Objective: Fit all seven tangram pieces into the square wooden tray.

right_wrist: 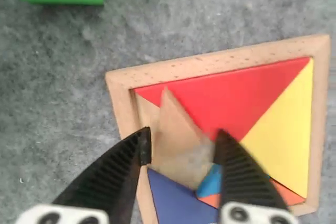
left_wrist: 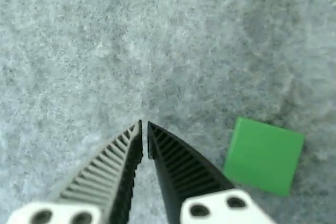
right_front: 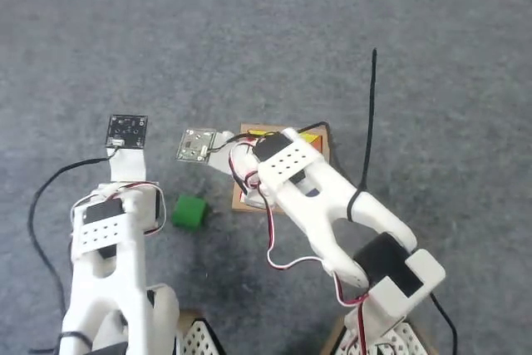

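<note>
Tray point(right_front: 246, 133) sits mid-frame in the high view under the right arm, with the green square point(right_front: 189, 212) just to its lower left on grey carpet point(right_front: 432, 64). Left wrist view: the left gripper point(left_wrist: 144, 125) has its fingers nearly together on nothing, beside the green square point(left_wrist: 264, 156). Right wrist view: the right gripper point(right_wrist: 182, 142) is opening around a tan triangle point(right_wrist: 176, 121) over the tray point(right_wrist: 210, 62), next to the seated red triangle point(right_wrist: 231, 95) and yellow triangle point(right_wrist: 286, 129).

1. The loose square piece point(left_wrist: 264, 156) lies on the table point(right_front: 416, 81), just to the right of my left gripper point(left_wrist: 144, 125) and clear of it.
2. The tray point(right_wrist: 210, 64) lies under my right gripper point(right_wrist: 181, 145). The loose square piece lies outside it, between my two grippers.
3. The triangular piece point(right_wrist: 176, 135) sits between my right fingers point(right_wrist: 126, 166), over the tray's corner.
4. The first large triangle point(right_wrist: 226, 98) and second large triangle point(right_wrist: 283, 135) lie edge to edge in the tray, beyond my right fingertips.
</note>
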Action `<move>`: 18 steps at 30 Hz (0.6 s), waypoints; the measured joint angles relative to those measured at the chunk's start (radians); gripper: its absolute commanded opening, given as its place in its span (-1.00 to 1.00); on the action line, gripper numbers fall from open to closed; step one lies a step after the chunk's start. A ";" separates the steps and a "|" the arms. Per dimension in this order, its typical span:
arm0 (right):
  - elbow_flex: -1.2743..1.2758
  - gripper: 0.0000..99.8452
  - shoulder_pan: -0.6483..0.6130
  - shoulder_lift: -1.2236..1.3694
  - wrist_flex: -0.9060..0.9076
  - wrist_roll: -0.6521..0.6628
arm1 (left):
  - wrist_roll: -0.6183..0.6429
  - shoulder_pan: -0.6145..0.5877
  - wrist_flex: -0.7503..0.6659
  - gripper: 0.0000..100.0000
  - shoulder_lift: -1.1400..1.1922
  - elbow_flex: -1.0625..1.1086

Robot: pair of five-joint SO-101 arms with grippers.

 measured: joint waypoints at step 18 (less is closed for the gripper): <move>0.000 -0.46 0.006 -0.086 0.025 -0.009 | 0.000 0.000 0.000 -0.97 0.000 0.000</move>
